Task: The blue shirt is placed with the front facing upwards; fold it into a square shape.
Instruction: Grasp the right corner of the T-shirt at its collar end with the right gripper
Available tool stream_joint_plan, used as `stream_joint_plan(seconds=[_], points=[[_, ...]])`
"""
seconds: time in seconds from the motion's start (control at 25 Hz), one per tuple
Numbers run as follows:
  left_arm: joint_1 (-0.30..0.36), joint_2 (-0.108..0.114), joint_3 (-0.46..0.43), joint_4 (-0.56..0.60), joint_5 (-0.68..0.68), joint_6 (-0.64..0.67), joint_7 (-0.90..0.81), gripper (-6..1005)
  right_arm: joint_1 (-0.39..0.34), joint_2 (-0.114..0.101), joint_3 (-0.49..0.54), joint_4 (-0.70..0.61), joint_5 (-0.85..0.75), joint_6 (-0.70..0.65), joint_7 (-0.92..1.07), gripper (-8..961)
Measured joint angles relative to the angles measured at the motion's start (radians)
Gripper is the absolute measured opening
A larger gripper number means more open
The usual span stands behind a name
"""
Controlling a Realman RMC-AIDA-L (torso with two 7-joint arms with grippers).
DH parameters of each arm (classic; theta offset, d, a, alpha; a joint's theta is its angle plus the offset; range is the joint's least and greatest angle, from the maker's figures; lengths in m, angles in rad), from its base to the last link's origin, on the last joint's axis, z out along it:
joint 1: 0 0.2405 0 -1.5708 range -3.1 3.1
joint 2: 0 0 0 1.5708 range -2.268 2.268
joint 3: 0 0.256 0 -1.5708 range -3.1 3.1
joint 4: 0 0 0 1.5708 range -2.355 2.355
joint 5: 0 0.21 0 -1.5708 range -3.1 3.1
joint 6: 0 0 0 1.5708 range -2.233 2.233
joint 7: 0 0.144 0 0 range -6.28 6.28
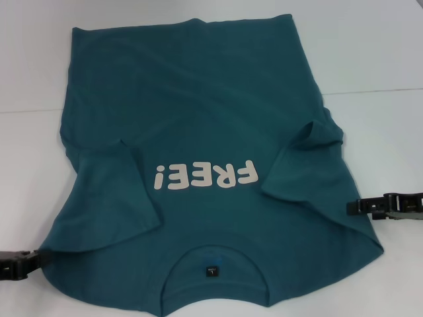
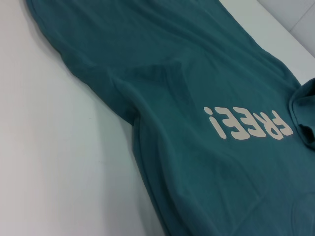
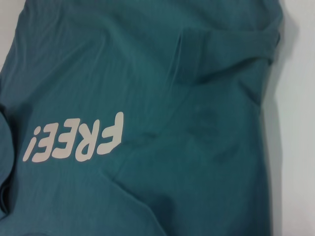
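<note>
The blue shirt [image 1: 198, 119] lies front up on the white table [image 1: 383, 59], collar toward me, with cream "FREE!" lettering [image 1: 205, 176] and a black tag [image 1: 211, 271] in the collar. Both short sleeves are folded inward over the chest. It also shows in the left wrist view [image 2: 197, 88] and the right wrist view [image 3: 147, 73]. My left gripper [image 1: 26, 259] is at the shirt's near left shoulder edge. My right gripper [image 1: 360, 206] is at the shirt's right edge by the shoulder.
The white table surrounds the shirt, with bare surface at the left [image 1: 26, 165] and right [image 1: 390, 132]. A faint seam [image 1: 377, 90] runs across the table behind the shirt.
</note>
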Motion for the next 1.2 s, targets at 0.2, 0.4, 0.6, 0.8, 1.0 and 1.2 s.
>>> stream_joint_plan(seconds=[0.2, 0.4, 0.6, 0.8, 1.0, 1.2], points=[[0.000, 0.000, -0.001, 0.000, -0.001, 0.000, 0.000, -1, 0.006, 0.003, -0.008, -0.002, 0.000, -0.003, 0.002, 833], [0.001, 0.000, -0.002, 0.000, -0.002, 0.000, 0.000, -1, 0.012, 0.003, -0.021, -0.003, 0.000, -0.007, 0.002, 833], [0.003, 0.000, -0.002, 0.000, -0.003, 0.000, 0.001, -1, 0.013, 0.003, -0.027, -0.005, 0.000, -0.008, 0.004, 832], [0.003, 0.000, -0.005, 0.000, -0.003, 0.000, 0.002, -1, 0.012, 0.003, -0.029, -0.004, 0.000, -0.008, 0.004, 833], [0.003, 0.000, -0.006, -0.002, -0.003, 0.000, 0.002, -1, 0.017, 0.004, -0.030, -0.005, 0.000, -0.014, 0.004, 834], [0.003, 0.000, -0.007, -0.002, -0.003, 0.000, 0.002, -1, 0.027, 0.007, -0.031, 0.000, 0.000, -0.016, 0.002, 834]])
